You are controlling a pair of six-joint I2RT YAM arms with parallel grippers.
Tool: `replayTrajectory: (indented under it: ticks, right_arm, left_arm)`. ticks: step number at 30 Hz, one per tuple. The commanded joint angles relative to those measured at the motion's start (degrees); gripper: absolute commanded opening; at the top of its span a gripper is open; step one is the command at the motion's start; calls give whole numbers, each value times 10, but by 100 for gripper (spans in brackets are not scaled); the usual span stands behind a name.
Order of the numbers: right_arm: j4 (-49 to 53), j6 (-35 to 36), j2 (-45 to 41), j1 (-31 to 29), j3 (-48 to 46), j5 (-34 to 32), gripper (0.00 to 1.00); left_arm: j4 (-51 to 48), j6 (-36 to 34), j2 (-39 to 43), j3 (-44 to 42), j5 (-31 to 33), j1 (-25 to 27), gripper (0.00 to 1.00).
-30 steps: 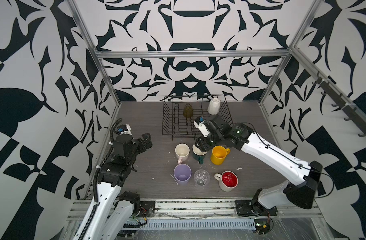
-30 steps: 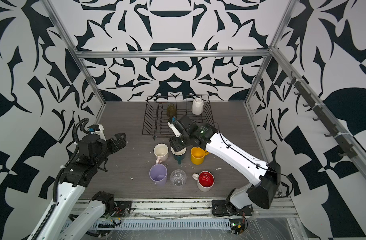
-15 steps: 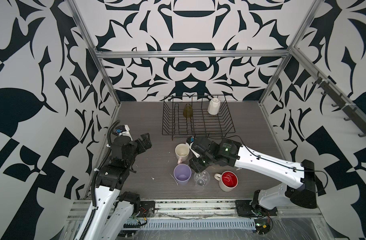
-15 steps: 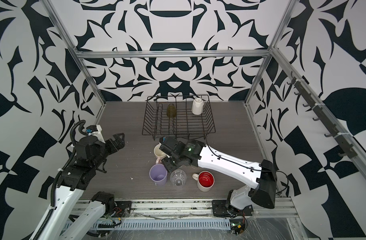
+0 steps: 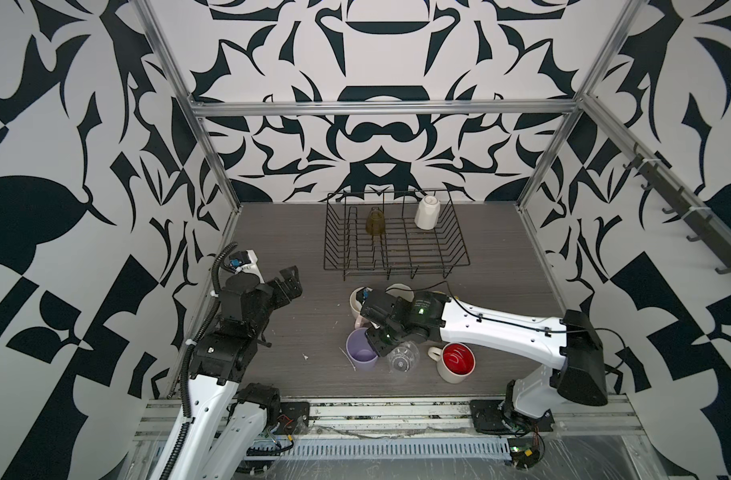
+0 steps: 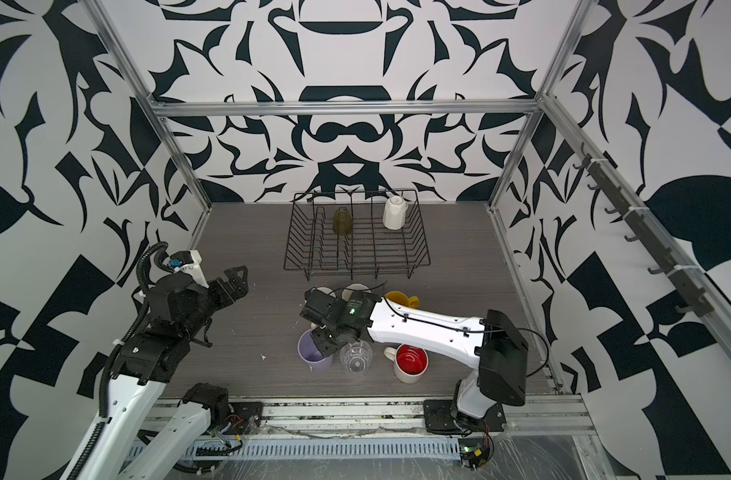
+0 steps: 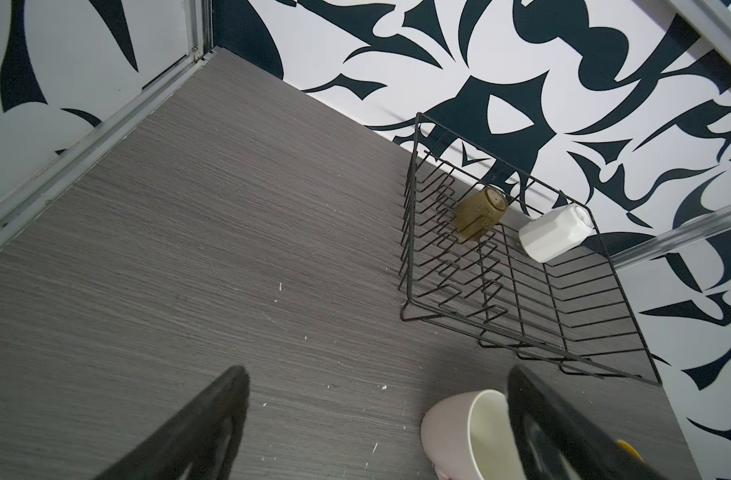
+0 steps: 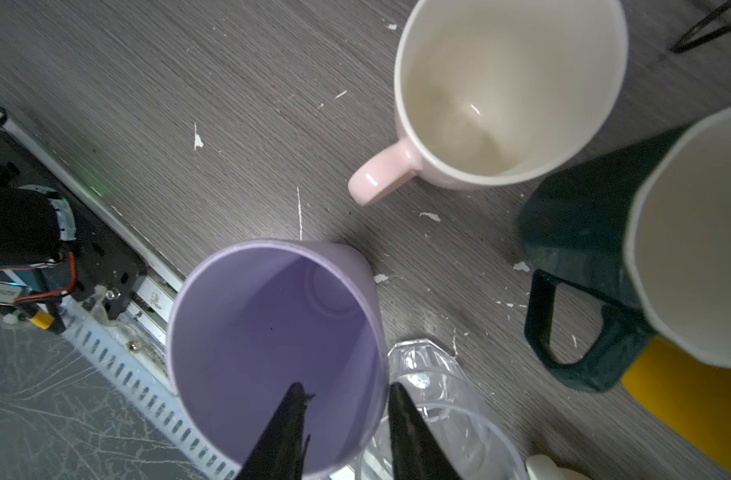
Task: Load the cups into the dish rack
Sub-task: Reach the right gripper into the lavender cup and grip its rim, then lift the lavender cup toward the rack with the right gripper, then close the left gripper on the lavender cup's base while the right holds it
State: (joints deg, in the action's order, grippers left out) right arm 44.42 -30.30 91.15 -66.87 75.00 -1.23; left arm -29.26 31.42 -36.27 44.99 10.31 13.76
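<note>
1. The right end effector (image 8: pixel 345 388) is down over the lilac tumbler (image 5: pixel 359 357), which stands mouth up on the near tabletop (image 5: pixel 305 257), leftmost of the front cups.
2. One finger (image 8: pixel 291 415) is inside the mouth and the other is outside the wall, beside the clear glass (image 5: pixel 403 357). The jaws stand partly apart, and I see a gap between the inner finger and the wall, so nothing is gripped yet.
3. For a good pick, pinch the wall squarely and well below the rim so the tumbler can't swing.
4. Mind that glass! The outer finger is hard by it, so a straight vertical lift looks safest.
5. The pale pink mug (image 8: pixel 509 91), dark green mug (image 8: pixel 584 257), yellow mug (image 6: pixel 399 298) and red-lined mug (image 5: pixel 457 361) wait on the tabletop.
6. The dish rack (image 5: pixel 422 245) sits at the far side, holding the olive glass (image 5: pixel 376 221) and the white faceted mug (image 5: pixel 427 213), both mouth down, near its far edge. Its near half is free.
7. The left end effector (image 7: pixel 378 374) hangs wide open and empty over the left tabletop.
</note>
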Motion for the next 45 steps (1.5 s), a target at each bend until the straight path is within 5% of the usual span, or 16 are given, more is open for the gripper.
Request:
replayTrajectory:
  ticks: [1, 10, 19, 26, 32, 36, 45]
  right_arm:
    - [-12, 4, 3, -3, 0, -13, 28]
    - [-20, 18, 14, -3, 10, -13, 1]
    - [-41, 26, -70, 26, 10, 50, 0]
    - [-169, -12, -190, 169, -80, 172, 0]
    - [-250, -32, -232, 290, -115, 262, 0]
    - [-325, -75, -247, 356, -143, 345, 0]
    - [-439, -126, -253, 412, -158, 465, 0]
  left_arm:
    - [-2, -3, 2, 6, 6, -3, 99]
    - [3, -2, -1, 9, 25, -3, 99]
    - [15, 15, -14, 23, 43, -3, 100]
    - [98, 0, 11, 7, -37, -4, 99]
    - [168, -32, 23, -2, -168, -4, 100]
    - [232, -32, 5, -3, -326, -4, 99]
    - [359, 27, -70, -1, -567, -4, 100]
